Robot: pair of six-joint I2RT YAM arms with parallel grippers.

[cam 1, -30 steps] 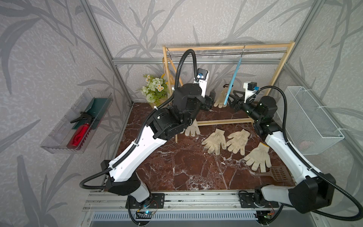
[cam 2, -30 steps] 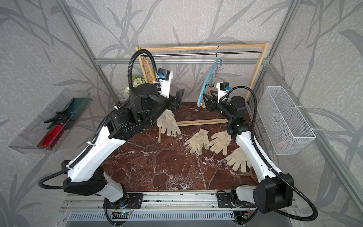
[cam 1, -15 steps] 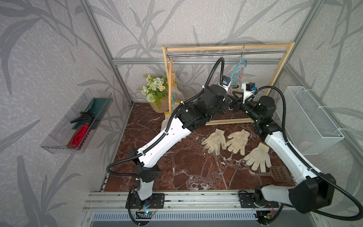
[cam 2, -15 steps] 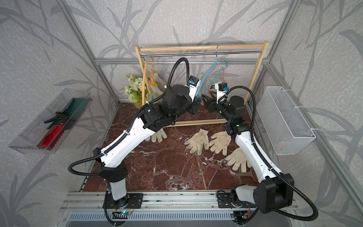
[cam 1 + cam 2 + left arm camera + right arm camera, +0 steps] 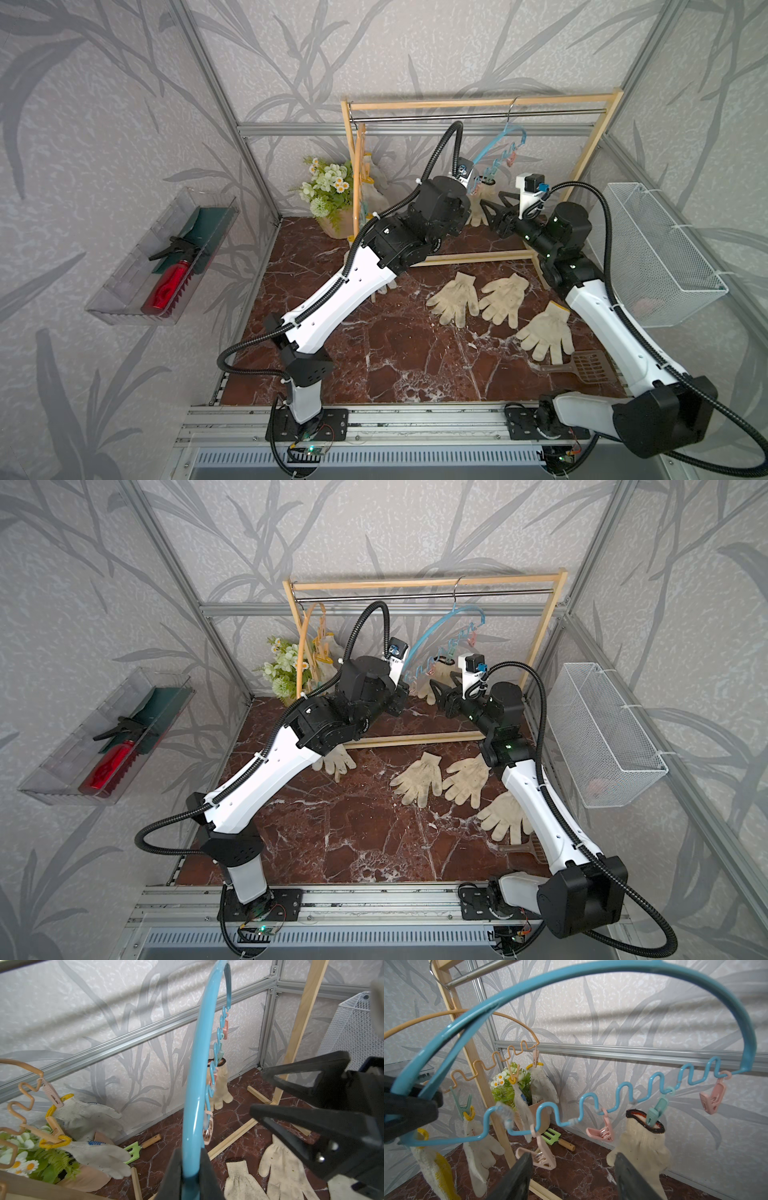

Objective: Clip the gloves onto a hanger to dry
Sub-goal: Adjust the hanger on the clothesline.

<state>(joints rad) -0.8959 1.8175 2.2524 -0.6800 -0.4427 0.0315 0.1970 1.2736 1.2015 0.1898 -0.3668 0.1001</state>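
Observation:
A blue hanger (image 5: 500, 141) (image 5: 571, 982) with pink and green clips hangs from the rack's rail. My left gripper (image 5: 191, 1153) (image 5: 473, 192) is shut on one end of its arc. One off-white glove (image 5: 643, 1147) (image 5: 221, 1086) hangs from a green clip (image 5: 656, 1111) on it. My right gripper (image 5: 571, 1155) (image 5: 494, 208) stands open just in front of the hanger. A free pink clip (image 5: 537, 1157) is by one finger and the hung glove by the other. Three gloves (image 5: 455, 295) (image 5: 505, 293) (image 5: 544, 330) lie on the floor. Another glove (image 5: 336, 762) shows from under my left arm.
A tan hanger (image 5: 500, 1053) at the wooden rack's (image 5: 478, 104) left end carries several gloves (image 5: 87, 1109). Nearby are a flower pot (image 5: 328, 195), a green trowel (image 5: 135, 1149), a brown scoop (image 5: 590, 365), a wire basket (image 5: 656, 249) and a clear wall tray (image 5: 166, 257).
My left arm moved a short way over and down to the blue hanger and shut on its end, and the hanger turned. My right gripper stayed put and opened slightly.

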